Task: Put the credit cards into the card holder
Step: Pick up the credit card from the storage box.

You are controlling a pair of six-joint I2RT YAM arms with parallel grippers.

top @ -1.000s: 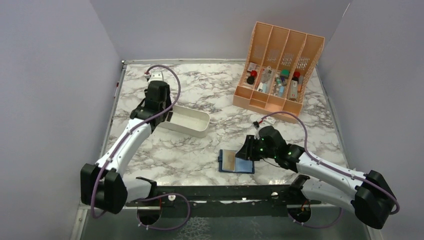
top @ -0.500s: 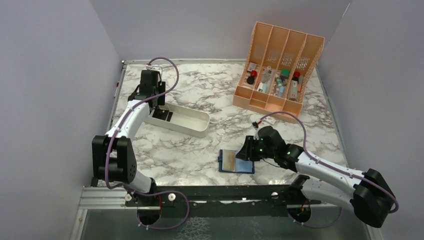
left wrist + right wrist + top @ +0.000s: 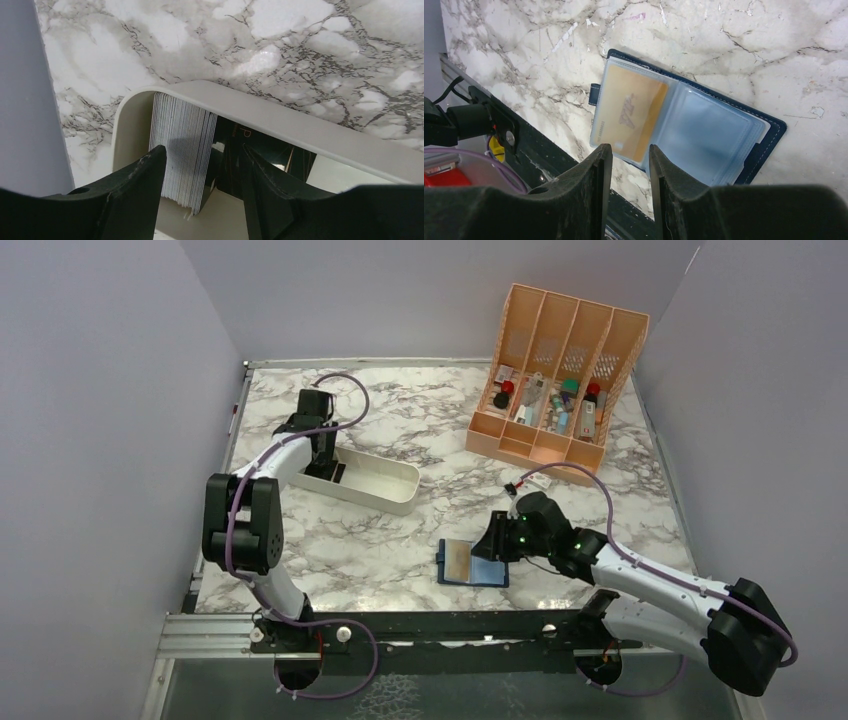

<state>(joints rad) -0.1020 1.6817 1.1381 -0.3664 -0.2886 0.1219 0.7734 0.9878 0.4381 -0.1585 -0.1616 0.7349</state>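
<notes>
Credit cards stand on edge, packed at one end of the white tray. I judge them thin, stiff, slick and light; pinch one across its faces near the top. Left gripper straddles the stack, jaws apart and empty. Right gripper, narrowly parted and empty, is at the open card holder.

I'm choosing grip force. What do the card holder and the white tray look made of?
The card holder: likely navy leather or faux leather, pale edge stitching; its inner sleeves look clear glossy plastic, a gold card showing through. The white tray: probably matte rigid plastic, given its smooth rounded rim.
</notes>
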